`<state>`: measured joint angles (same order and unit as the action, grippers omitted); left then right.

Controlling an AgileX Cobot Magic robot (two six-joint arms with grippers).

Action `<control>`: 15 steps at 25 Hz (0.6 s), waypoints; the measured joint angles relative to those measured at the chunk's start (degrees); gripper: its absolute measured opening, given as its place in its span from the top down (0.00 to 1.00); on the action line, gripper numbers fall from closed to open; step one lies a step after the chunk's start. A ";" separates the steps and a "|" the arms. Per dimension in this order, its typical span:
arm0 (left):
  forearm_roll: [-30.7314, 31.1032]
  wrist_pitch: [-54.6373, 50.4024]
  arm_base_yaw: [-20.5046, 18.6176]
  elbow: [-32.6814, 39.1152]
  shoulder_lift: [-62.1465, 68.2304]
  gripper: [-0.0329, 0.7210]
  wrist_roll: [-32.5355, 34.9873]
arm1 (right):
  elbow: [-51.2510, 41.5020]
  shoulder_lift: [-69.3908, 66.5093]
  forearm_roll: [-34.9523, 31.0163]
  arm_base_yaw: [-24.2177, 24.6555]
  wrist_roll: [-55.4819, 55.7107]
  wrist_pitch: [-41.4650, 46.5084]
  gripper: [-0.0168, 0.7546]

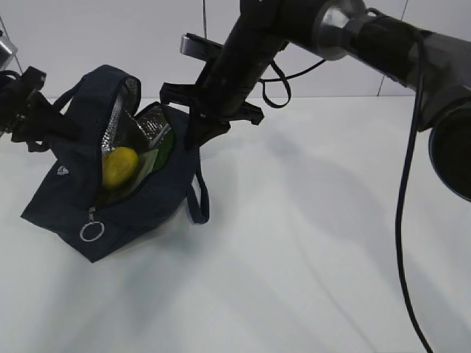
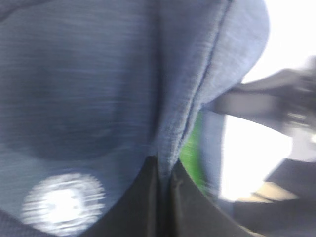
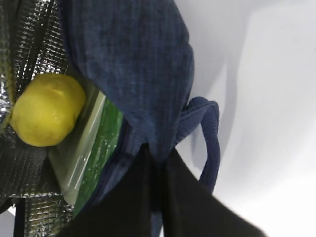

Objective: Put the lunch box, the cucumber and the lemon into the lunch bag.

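The lunch bag [image 1: 110,198] lay slumped on the white table [image 1: 316,243] at about nine o'clock in the exterior view, its mouth gaping and the silver lining [image 1: 131,110] showing. Inside it, the lemon [image 1: 119,166] rested on the pale lid of the lunch box [image 1: 149,163], and the cucumber [image 1: 166,147] lay at the lemon's two o'clock, against the box's far edge. In the right wrist view the lemon [image 3: 47,109] sat at nine o'clock, touching the lunch box [image 3: 81,148], with the cucumber [image 3: 106,143] wedged between the box and the navy wall of the bag [image 3: 133,64].

The silver ring pull [image 1: 92,232] hung at the bag's six o'clock end, and one loop handle [image 1: 199,198] trailed onto the table at four o'clock.

The right gripper [image 3: 158,170] was pressed together, pinching the bag's fabric edge beside the cucumber. The left gripper [image 2: 164,180] was likewise closed on a fold of the bag [image 2: 98,89], at the bag's ten o'clock side in the exterior view, where the left arm [image 1: 26,110] reached in from the frame edge. The left wrist view was blurred.
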<state>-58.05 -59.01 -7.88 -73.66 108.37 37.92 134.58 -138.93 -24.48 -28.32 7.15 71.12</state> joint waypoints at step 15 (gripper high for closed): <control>-17.61 -7.41 5.70 0.00 0.00 0.96 -0.91 | 4.02 2.91 11.41 -0.10 -0.36 1.23 0.97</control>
<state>-75.66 -66.42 -2.19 -73.66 108.37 37.01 138.60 -136.02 -13.07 -28.42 6.79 72.35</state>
